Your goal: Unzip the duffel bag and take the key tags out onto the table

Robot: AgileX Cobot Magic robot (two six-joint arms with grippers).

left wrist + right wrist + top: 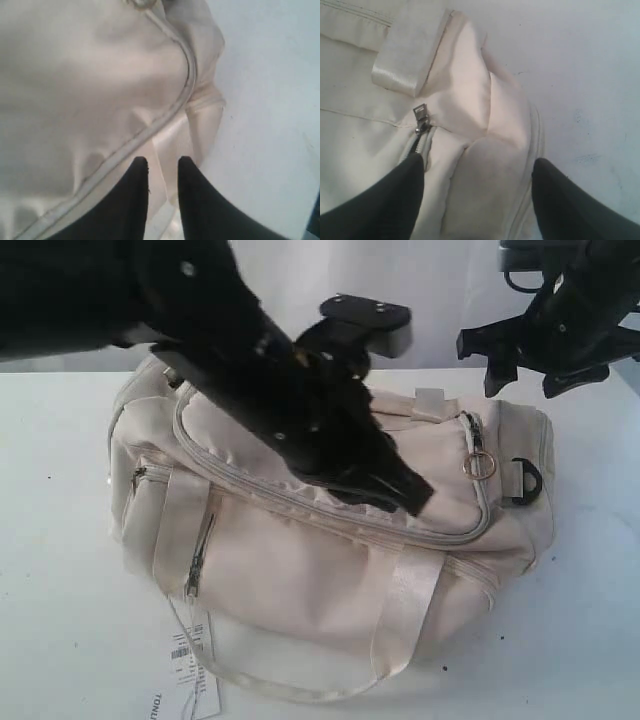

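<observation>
**On the table** (60, 570), exterior view: the duffel bag (300, 570) lies at the middle. Its main zip (240, 481) is closed along the run in view. A ring pull (478, 464) sits near the bag's right end, beside a black D-ring (527, 478). A white hangtag (188, 660) lies at the bag's front left corner. The left gripper (412, 498) moves above the bag's top panel, close to the zip. The right gripper (523, 380) hangs above the bag's right end, apart from it.

**Left wrist view:** the fingers (137, 200) stand a narrow gap apart over the bag's zip seam and webbing handle (170, 145). They pinch no fabric.

**Right wrist view:** the right gripper's fingers (390, 200) are spread wide over the bag's end, holding nothing. The zip slider (421, 122) lies just beside one finger.
</observation>
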